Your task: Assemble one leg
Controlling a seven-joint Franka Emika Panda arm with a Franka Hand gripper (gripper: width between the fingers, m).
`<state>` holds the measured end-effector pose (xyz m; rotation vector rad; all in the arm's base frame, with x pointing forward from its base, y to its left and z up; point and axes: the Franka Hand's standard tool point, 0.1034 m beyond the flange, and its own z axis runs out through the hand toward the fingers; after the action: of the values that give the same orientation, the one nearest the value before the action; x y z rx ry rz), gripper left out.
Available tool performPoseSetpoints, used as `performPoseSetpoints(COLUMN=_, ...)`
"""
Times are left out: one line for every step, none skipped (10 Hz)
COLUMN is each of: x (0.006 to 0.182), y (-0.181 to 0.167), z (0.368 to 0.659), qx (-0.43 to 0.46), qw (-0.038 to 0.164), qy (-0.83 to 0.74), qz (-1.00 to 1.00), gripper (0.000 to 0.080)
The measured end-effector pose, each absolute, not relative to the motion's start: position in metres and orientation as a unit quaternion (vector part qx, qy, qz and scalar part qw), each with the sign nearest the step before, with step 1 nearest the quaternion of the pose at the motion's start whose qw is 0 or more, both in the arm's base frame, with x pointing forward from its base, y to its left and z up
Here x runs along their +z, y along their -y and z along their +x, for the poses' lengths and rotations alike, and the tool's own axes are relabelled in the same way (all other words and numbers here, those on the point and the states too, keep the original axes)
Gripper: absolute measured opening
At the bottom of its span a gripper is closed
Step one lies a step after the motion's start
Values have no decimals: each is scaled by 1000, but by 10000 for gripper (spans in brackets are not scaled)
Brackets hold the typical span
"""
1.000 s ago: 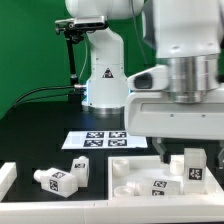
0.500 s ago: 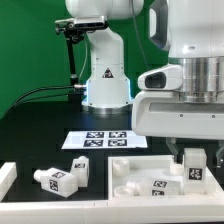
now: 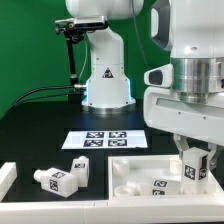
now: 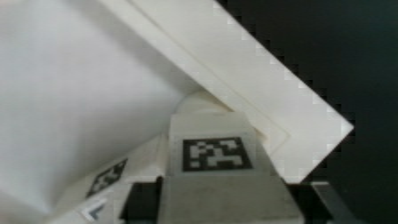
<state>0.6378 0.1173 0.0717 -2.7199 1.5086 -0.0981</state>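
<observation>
My gripper (image 3: pixel 196 158) is at the exterior view's right, low over the large white tray-like piece (image 3: pixel 128 163). Its fingers (image 3: pixel 185 153) flank a stubby white leg (image 3: pixel 198 168) that stands upright at the tray's right end. In the wrist view the leg (image 4: pixel 217 150) shows its square tag and fills the space between the two dark fingers (image 4: pixel 146 200); my gripper (image 4: pixel 228 208) looks shut on it. Another leg (image 3: pixel 160 187) lies inside the tray. Two more legs (image 3: pixel 58 180) (image 3: pixel 82 168) lie on the black table to the left.
The marker board (image 3: pixel 105 140) lies flat behind the tray. The robot base (image 3: pixel 105 80) stands at the back with a cable to its left. A white rimmed part (image 3: pixel 8 178) sits at the exterior view's far left edge.
My gripper has closed on the upright leg. The leg has turned in place with my gripper; the other parts have stayed where they were.
</observation>
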Motion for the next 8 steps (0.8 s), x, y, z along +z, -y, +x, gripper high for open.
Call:
performPoseSetpoints(x=72, y=-117, z=639, qx=-29, qw=21, qy=-559, qz=-828, gripper=285)
performPoseSetpoints(x=72, y=-116, z=640, qx=-23, qw=33, qy=-625, qz=-779, gripper=285)
performPoseSetpoints(x=73, y=-114, z=641, qx=-12, qw=45, qy=-678, qz=-734, gripper=285)
performPoseSetpoints(x=72, y=-115, z=640, qx=-3, qw=56, qy=-740, qz=-670, gripper=285)
performPoseSetpoints(x=72, y=-118, z=640, qx=-2, qw=57, qy=-767, qz=-639, gripper=287)
performPoseSetpoints(x=72, y=-118, z=640, qx=-3, qw=57, qy=-776, qz=-628, gripper=287)
performPoseSetpoints(x=72, y=-118, z=640, qx=-2, qw=58, qy=-773, qz=-631, gripper=287)
performPoseSetpoints(x=72, y=-119, z=640, qx=-3, qw=57, qy=-759, qz=-649, gripper=401)
